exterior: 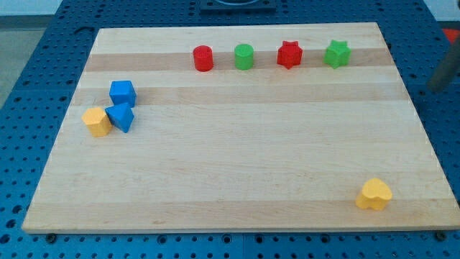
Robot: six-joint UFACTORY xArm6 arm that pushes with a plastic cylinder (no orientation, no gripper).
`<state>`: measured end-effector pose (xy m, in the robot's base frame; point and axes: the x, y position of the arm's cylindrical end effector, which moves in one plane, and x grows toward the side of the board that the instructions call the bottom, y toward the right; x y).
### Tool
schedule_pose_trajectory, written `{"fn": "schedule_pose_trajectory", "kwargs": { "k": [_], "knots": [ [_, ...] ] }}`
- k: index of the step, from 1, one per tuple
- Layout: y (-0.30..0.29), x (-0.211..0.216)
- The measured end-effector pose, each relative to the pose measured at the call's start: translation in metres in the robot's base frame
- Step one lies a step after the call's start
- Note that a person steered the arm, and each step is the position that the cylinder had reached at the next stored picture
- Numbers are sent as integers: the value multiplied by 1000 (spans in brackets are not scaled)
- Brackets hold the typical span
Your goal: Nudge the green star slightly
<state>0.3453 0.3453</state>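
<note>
Eight blocks on your wooden board (237, 173), which sits on a blue pegboard bench (43, 65). Top row, view's left to right: red cylinder (203, 58), green cylinder (244, 56), red star (290, 55), green star (337, 54) near the top right corner. Left edge cluster: blue cube (123, 93), blue wedge (121, 116), yellow block (96, 121) touching it. Yellow heart (374, 194) bottom right. My tip isn't clearly visible, only a grey blur (445, 72) off the board's right edge, so you can't tell its state.
</note>
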Motion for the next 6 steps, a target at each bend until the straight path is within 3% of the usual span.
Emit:
{"fn": "schedule_pose_trajectory", "kwargs": {
  "k": [2, 6],
  "knots": [
    [-59, -76],
    [-278, -80]
  ]
}}
